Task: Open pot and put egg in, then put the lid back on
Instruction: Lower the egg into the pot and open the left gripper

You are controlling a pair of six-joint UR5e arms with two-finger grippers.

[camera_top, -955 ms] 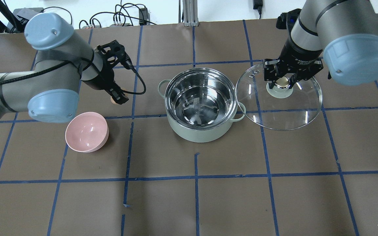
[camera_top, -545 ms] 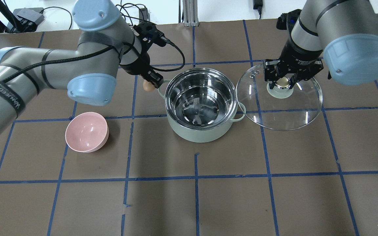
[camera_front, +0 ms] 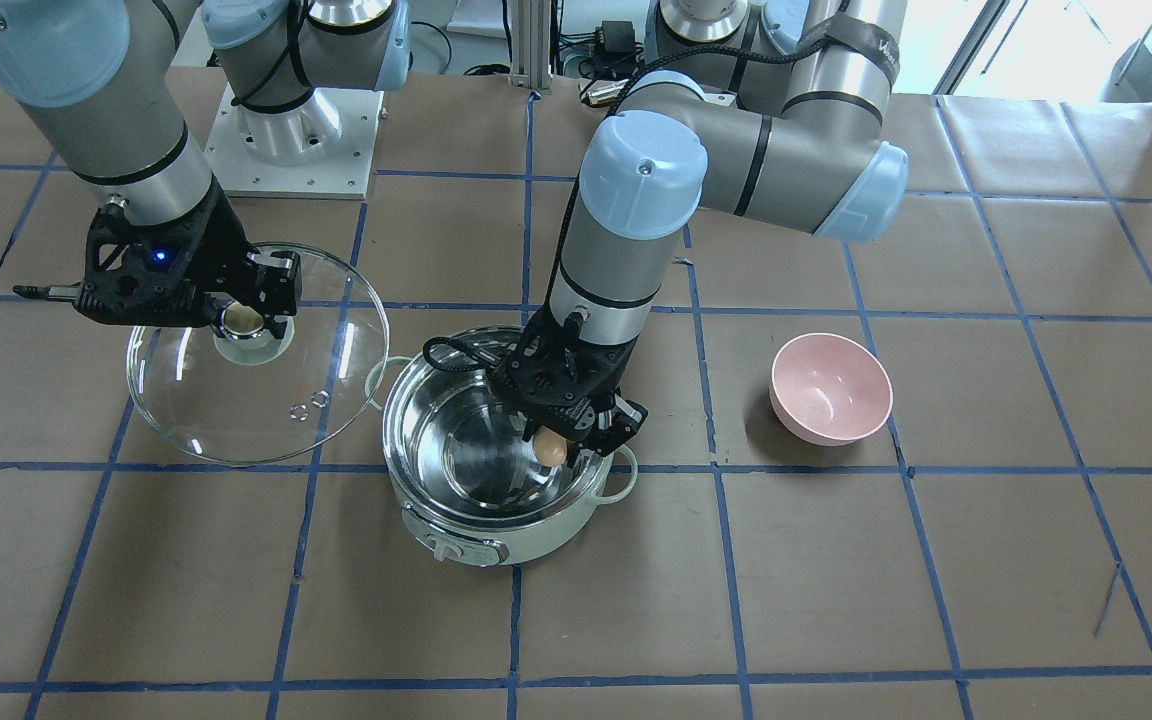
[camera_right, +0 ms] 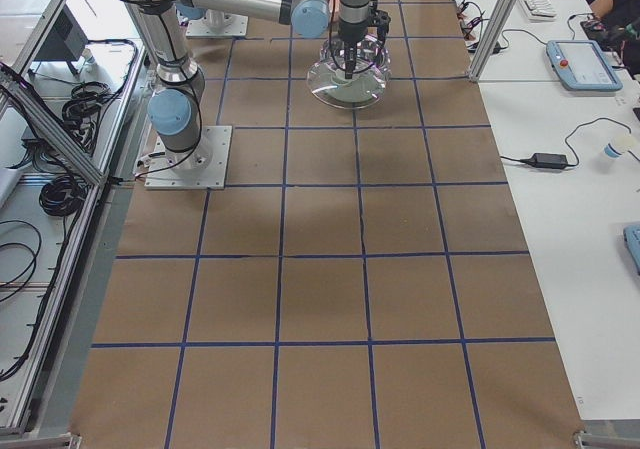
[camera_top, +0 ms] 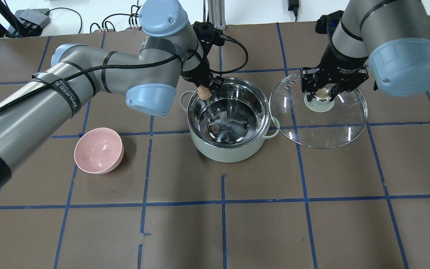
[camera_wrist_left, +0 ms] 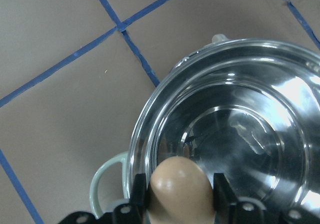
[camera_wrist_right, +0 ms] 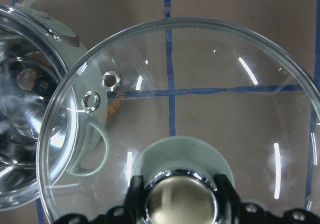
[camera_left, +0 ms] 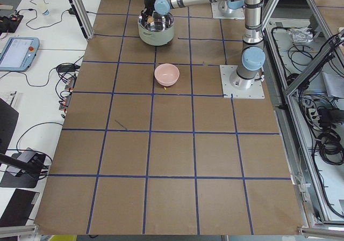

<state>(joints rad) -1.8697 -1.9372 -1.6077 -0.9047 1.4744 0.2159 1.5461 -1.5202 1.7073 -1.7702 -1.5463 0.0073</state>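
The mint-green pot point(camera_top: 227, 147) stands open at the table's middle, its steel inside bare; it also shows in the front view point(camera_front: 496, 535). My left gripper point(camera_top: 204, 89) is shut on the light-brown egg point(camera_top: 203, 92) and holds it just over the pot's back-left rim; the egg shows in the front view point(camera_front: 550, 449) and the left wrist view point(camera_wrist_left: 180, 190). My right gripper point(camera_top: 321, 93) is shut on the knob point(camera_wrist_right: 181, 198) of the glass lid point(camera_top: 334, 127), held to the right of the pot, its edge over the pot's handle.
A pink bowl point(camera_top: 98, 150) sits left of the pot, but to its right in the front view point(camera_front: 830, 388). Blue tape lines grid the brown table. Cables and a post run along the back edge.
My left arm has swung right with the egg, from near the pink bowl to over the pot's rim. The right gripper and lid have stayed put.
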